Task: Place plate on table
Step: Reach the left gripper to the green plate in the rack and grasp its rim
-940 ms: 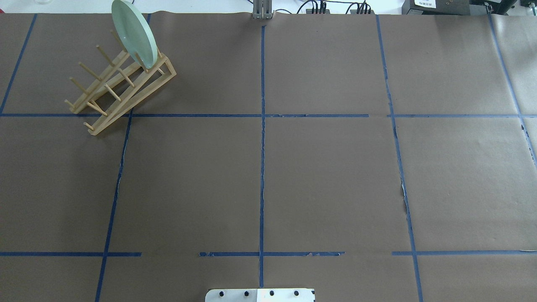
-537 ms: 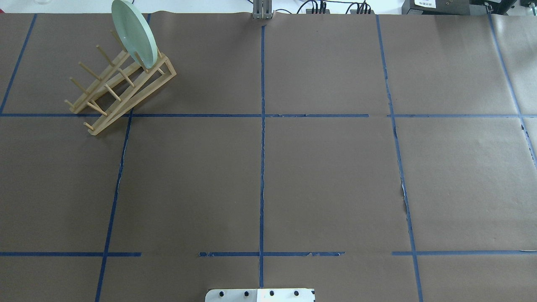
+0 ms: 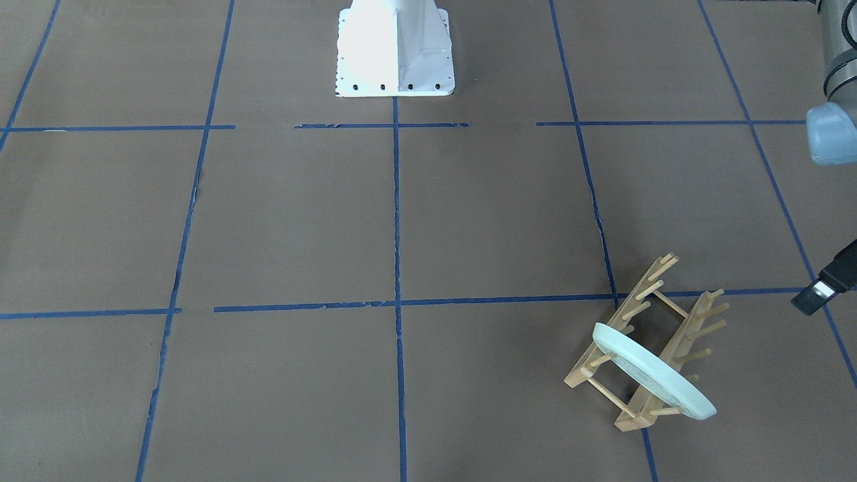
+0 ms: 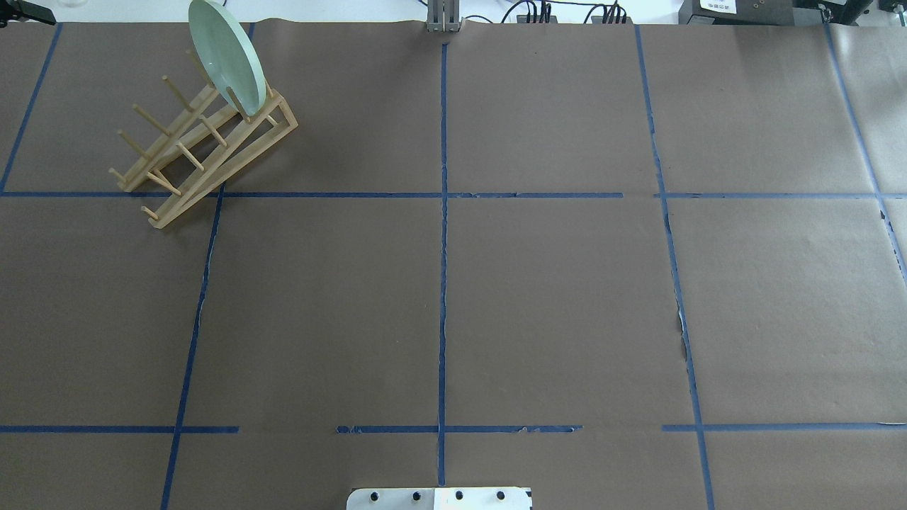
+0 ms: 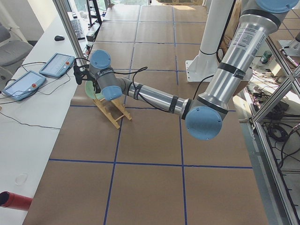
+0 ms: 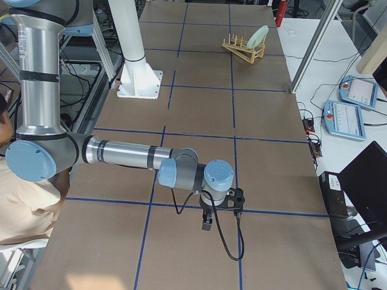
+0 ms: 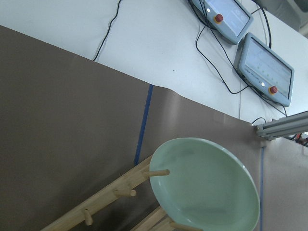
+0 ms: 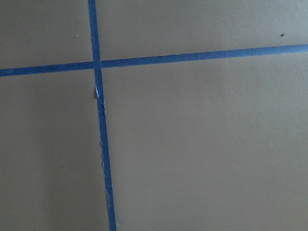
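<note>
The pale mint-green plate (image 4: 227, 57) stands on edge in the far slot of a light wooden peg rack (image 4: 205, 142), at the far left of the brown table (image 4: 553, 297). It also shows in the front view (image 3: 653, 371) and the left wrist view (image 7: 207, 185). My left gripper (image 5: 80, 75) hovers well away from the plate. Only a dark part of it shows at the front view's right edge (image 3: 820, 291), and it is open. My right gripper (image 6: 207, 223) hangs low over the table far from the rack. It is open.
The robot's white base (image 3: 395, 47) stands at the table's near middle edge. Two teach pendants (image 7: 267, 65) and cables lie on the white bench beyond the table's far edge. Blue tape lines cross the paper.
A dark part of my left gripper has come into the overhead view's top left corner. The plate and the rack have not moved.
</note>
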